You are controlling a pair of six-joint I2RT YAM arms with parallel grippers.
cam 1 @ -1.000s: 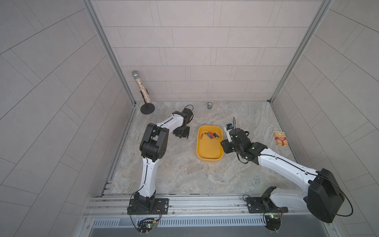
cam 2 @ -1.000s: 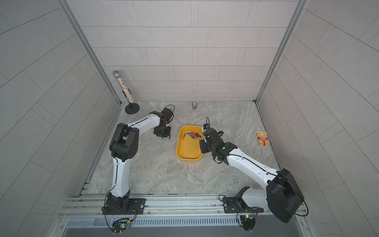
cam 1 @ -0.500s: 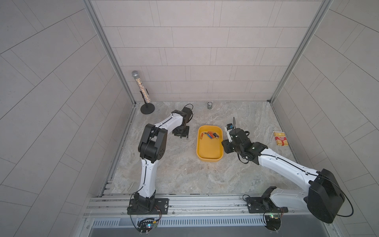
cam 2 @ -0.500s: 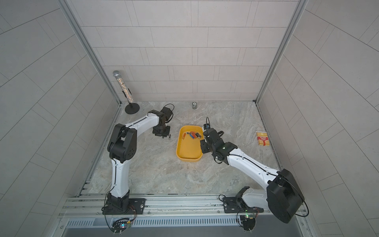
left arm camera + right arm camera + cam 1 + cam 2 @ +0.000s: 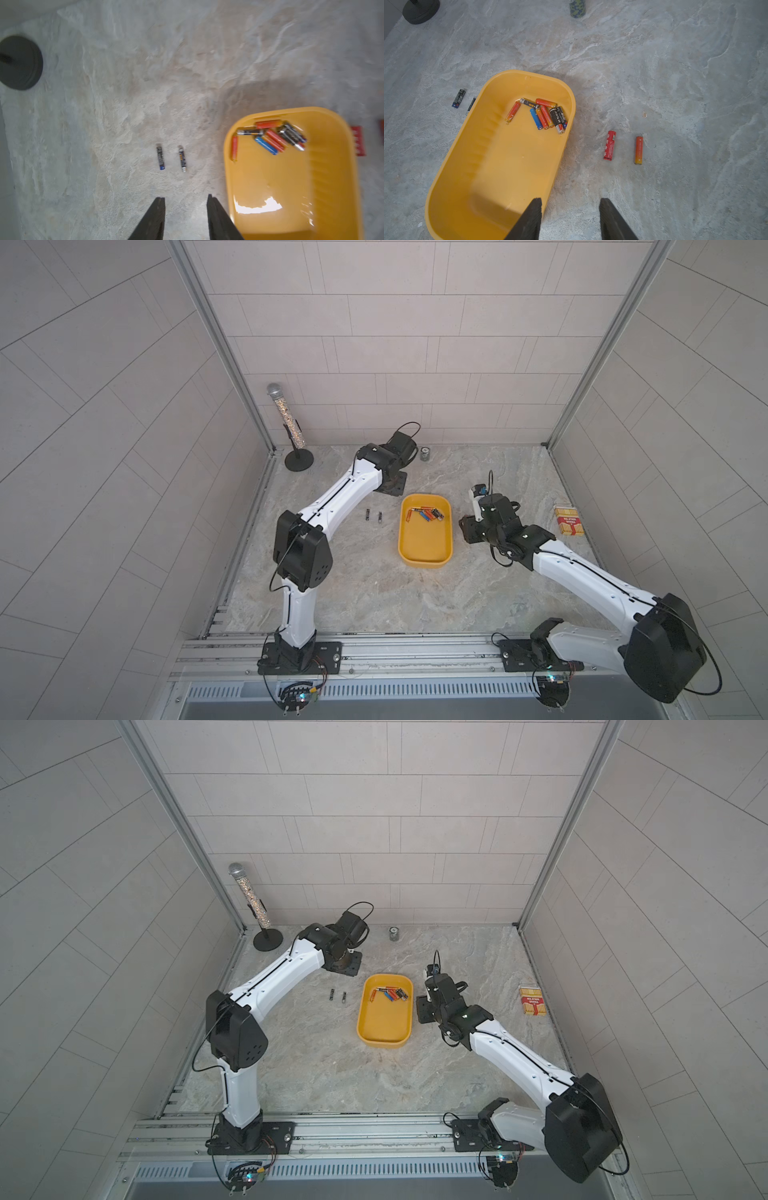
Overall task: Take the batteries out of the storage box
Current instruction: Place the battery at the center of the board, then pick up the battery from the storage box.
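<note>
The yellow storage box lies mid-table. Several batteries, orange-red, black and one blue, are bunched at its far end. Two dark batteries lie side by side on the table left of the box. Two red batteries lie right of it, hidden under my right arm in both top views. My left gripper hangs open and empty back-left of the box. My right gripper is open and empty beside the box's right wall.
A glittery tube on a black round stand stands in the back-left corner. A small can sits by the back wall. A red-and-yellow packet lies near the right wall. Tiled walls enclose three sides.
My left gripper has opened wider and drawn away toward the back from the two dark batteries, which now show on the table. The right arm has barely moved.
</note>
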